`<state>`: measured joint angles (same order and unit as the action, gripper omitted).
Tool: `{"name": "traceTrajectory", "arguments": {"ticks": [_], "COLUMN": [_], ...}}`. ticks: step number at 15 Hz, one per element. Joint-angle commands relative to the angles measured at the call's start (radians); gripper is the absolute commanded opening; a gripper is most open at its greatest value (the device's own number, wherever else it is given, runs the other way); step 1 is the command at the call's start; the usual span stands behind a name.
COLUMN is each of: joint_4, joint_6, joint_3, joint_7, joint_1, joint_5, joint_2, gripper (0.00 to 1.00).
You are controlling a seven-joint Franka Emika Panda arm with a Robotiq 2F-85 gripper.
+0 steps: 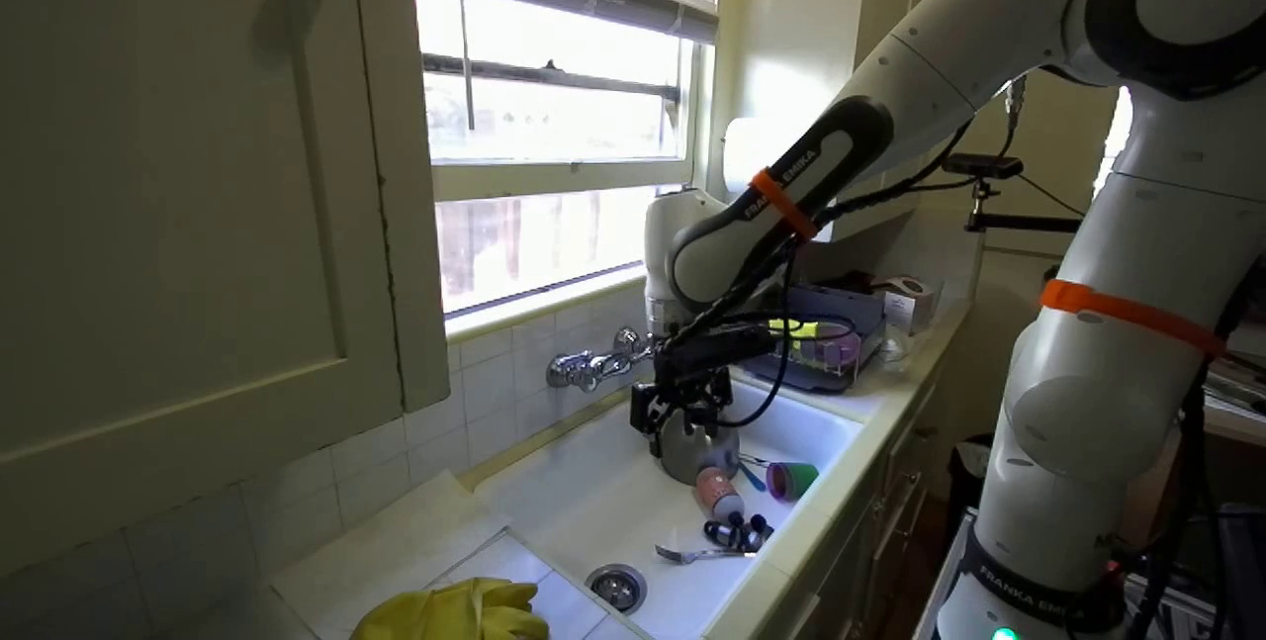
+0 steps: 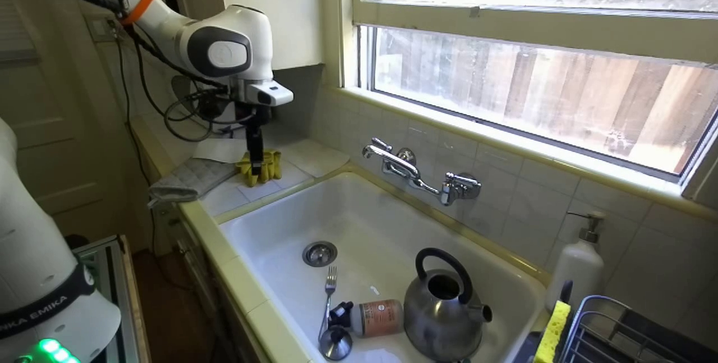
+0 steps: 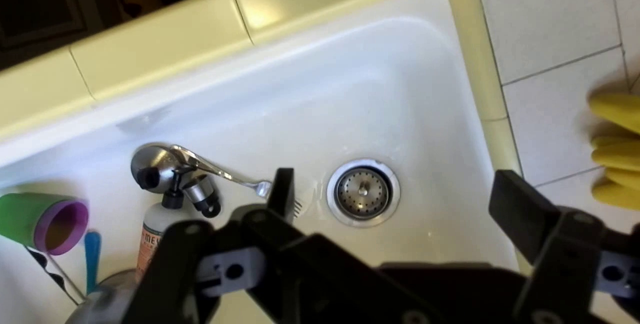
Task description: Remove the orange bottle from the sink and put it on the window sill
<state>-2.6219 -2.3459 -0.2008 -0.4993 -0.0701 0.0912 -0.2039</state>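
The orange bottle (image 1: pixel 719 494) lies on its side in the white sink (image 2: pixel 364 223), its dark spray top towards the front wall. In an exterior view it lies beside the steel kettle (image 2: pixel 443 312), and its label (image 2: pixel 380 318) faces up. In the wrist view the bottle (image 3: pixel 146 251) is at lower left, its lower part hidden behind a gripper finger. My gripper (image 3: pixel 395 196) is open and empty, high above the sink near the drain, apart from the bottle. It also shows in both exterior views (image 1: pixel 682 422) (image 2: pixel 256 166). The white window sill (image 1: pixel 554 302) runs below the window, above the taps (image 2: pixel 409 169).
A fork (image 2: pixel 331 281), a round metal item (image 2: pixel 335 343) and a green cup (image 3: pixel 60 224) lie in the sink near the bottle. Chrome taps jut out from the wall. Yellow gloves (image 1: pixel 450 610) lie on the counter. A white soap dispenser (image 2: pixel 578 267) and dish rack (image 1: pixel 831 343) stand beyond the sink.
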Motion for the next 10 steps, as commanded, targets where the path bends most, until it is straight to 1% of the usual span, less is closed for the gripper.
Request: {"name": "traceTrajectory", "arguments": {"ticks": [1,3,4,6,8,10], "joint_4": [-0.123,-0.175,-0.123,-0.146,-0.146,-0.145], "joint_6": [-0.278,-0.445,-0.504,-0.617,-0.68,-0.695], "joint_3": [0.036,0.053,0.06,0.072,0.091,0.149], "joint_7": [-0.026,-0.04,-0.058,-0.116,-0.225,-0.315], "joint_1": [0.03,0.075,0.115,0.189,0.272,0.315], "joint_5": [-0.008,-0.054,-0.1,-0.207,-0.359,-0.501], "joint_2": [-0.005,0.034,0.119,0.168,0.226,0.266], "gripper": [1.0,1.0,1.0,1.0,1.0,1.0]}}
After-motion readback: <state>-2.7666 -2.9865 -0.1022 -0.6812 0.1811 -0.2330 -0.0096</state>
